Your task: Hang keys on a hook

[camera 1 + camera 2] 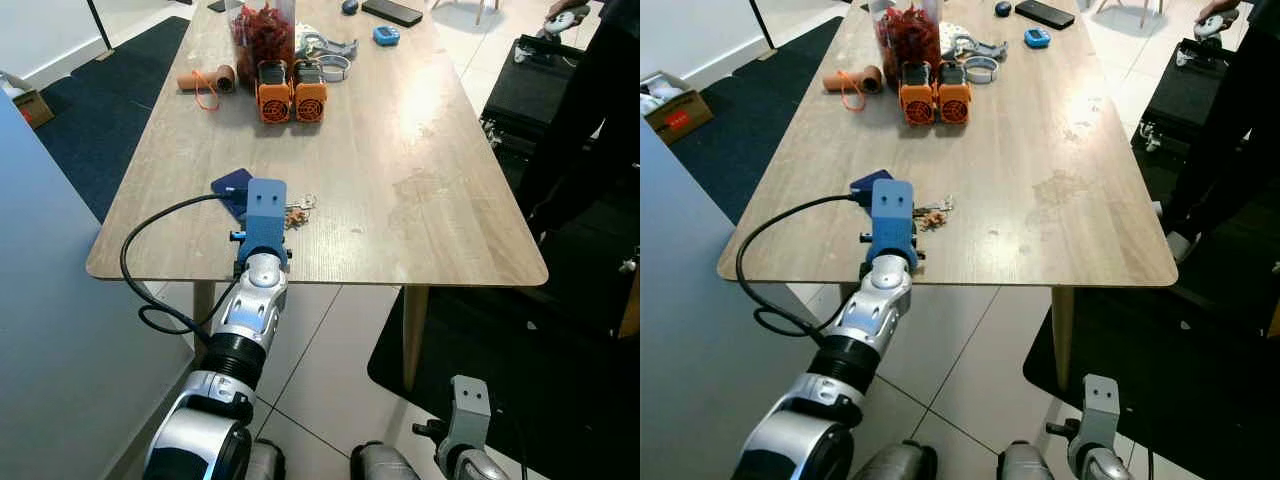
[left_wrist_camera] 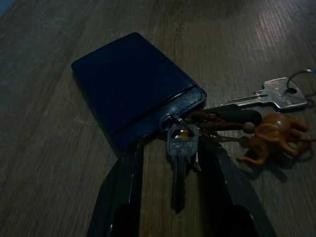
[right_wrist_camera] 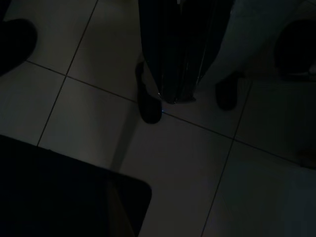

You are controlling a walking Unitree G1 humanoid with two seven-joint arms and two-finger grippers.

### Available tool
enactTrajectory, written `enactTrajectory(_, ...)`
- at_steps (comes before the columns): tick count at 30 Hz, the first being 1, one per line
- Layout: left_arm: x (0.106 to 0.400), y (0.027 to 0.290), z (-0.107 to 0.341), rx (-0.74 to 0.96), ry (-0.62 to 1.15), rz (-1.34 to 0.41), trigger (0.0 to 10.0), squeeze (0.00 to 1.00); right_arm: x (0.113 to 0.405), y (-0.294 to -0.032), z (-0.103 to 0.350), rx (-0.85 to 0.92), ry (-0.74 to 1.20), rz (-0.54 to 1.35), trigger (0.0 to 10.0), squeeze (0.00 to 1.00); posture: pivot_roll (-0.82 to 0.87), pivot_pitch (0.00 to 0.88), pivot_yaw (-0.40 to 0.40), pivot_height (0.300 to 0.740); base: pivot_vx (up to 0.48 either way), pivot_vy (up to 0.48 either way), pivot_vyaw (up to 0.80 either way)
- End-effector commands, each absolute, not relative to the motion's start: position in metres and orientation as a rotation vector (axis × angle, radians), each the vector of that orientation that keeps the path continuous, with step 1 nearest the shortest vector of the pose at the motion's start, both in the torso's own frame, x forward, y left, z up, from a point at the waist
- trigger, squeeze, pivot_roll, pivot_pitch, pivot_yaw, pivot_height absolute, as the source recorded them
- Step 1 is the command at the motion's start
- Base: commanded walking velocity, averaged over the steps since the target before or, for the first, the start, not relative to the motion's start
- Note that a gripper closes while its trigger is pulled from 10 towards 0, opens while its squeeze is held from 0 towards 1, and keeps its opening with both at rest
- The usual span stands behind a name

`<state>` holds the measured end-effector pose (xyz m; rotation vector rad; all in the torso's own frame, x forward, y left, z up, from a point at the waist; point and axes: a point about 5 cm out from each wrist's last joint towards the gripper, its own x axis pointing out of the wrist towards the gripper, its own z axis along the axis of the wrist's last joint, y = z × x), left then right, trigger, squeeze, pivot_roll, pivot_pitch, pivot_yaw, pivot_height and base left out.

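Note:
A bunch of keys (image 1: 298, 210) lies near the front edge of the wooden table (image 1: 420, 180), beside a dark blue wallet (image 1: 230, 185). My left arm reaches over that edge, and its blue wrist mount (image 1: 265, 215) hangs above the wallet and keys. In the left wrist view my left gripper (image 2: 172, 143) is open just above the tabletop. Its two black fingers (image 2: 123, 187) straddle one silver key (image 2: 178, 158) of the bunch. A brown elephant charm (image 2: 271, 138) and a second key (image 2: 276, 94) lie off to one side, and the wallet (image 2: 128, 81) lies just ahead. My right gripper (image 3: 173, 94) hangs shut over the floor tiles.
Two orange blocks (image 1: 292, 92), a jar of red pieces (image 1: 262, 35) and a cardboard roll with an orange cord (image 1: 205, 78) stand at the table's far end. A person in dark clothes (image 1: 600, 100) stands at the right. A grey panel (image 1: 50, 300) rises on my left.

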<state>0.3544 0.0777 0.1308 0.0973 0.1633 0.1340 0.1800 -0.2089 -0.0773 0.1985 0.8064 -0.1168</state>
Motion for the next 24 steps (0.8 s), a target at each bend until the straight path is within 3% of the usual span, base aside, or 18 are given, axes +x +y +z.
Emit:
enactTrajectory(1,0.354,0.052,0.135,0.055,0.183,0.091,10.0,0.0,0.176,-0.209,-0.079,0.209,0.819,-0.131,10.0,0.0,0.03,0.141,0.002,0.74,0.0,0.0,0.0)
enactTrajectory(14,0.356,0.046,0.141,0.019,0.191,0.085,10.0,0.0,0.178,-0.207,-0.079,0.215,0.814,-0.134,10.0,0.0,0.04,0.165,0.014,0.74,0.0,0.0,0.0)
enactTrajectory(24,0.357,0.035,0.15,-0.102,0.219,0.048,10.0,0.0,0.179,-0.205,-0.079,0.22,0.812,-0.133,10.0,0.0,0.04,0.167,0.019,0.74,0.0,0.0,0.0)
